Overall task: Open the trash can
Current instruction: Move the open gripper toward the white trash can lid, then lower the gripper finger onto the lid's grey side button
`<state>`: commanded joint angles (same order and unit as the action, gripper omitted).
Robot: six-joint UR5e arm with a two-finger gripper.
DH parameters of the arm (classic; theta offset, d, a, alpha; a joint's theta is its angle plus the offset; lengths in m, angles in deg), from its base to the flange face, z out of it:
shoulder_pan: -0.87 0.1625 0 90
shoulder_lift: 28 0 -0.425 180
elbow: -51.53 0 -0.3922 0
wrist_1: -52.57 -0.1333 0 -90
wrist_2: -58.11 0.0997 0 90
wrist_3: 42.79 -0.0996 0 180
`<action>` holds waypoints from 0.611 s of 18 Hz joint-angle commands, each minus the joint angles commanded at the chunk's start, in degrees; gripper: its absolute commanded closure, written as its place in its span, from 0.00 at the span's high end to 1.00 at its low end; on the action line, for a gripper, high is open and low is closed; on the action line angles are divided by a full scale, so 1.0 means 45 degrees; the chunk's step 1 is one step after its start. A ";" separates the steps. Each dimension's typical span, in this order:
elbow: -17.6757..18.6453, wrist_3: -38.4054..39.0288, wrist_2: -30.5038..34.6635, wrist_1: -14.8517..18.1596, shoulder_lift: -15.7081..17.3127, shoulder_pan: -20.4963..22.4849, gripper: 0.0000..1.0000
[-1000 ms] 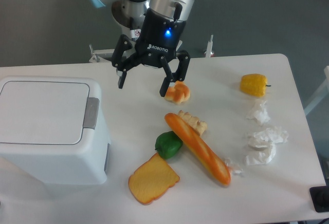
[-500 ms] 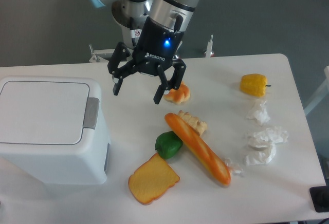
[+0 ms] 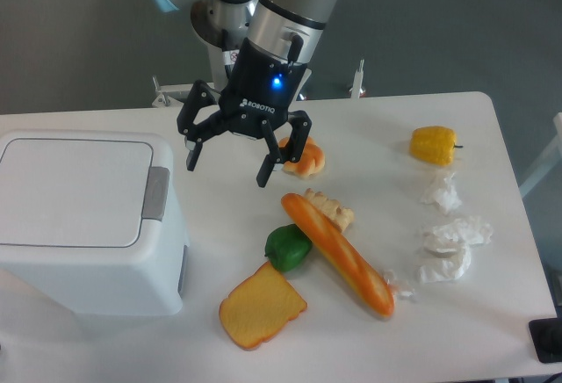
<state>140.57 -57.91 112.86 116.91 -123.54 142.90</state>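
White plastic makes up the biggest thing here: the trash can, a boxy bin standing at the left end of the surface, its flat lid down and shut. A grey push-button tab sits at the lid's right edge, facing the food. With the lid closed, nothing inside the bin can be seen.

Above the surface, just right of the bin and behind the food, hangs the end effector, its two fingers spread wide and gripping nothing. It is near the tab but apart from it, higher and a little to the right.

The step in hand looks like the approach to the tab. To do it well, I judge one fingertip should come down squarely onto the grey tab and press straight, not glance off the lid's rim. Drawing the fingers together first would give a firmer point of contact. The arm should then lift clear so the lid has room to swing up.

Smaller things lie to the right: a long baguette, a slice of toast, crumpled white paper, a yellow pepper, a green pepper, and a croissant just beside the nearer finger.
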 joint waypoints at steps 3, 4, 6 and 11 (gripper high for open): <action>0.0000 0.0000 0.0020 -0.0020 -0.0078 -0.0137 1.00; 0.0000 0.0000 0.0020 -0.0039 -0.0136 -0.0156 1.00; 0.0000 -0.0194 0.0078 -0.0020 -0.0176 -0.0156 1.00; 0.0195 -0.1953 0.0527 0.0000 -0.0195 -0.0430 1.00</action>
<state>141.44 -66.70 115.23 116.91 -124.42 140.97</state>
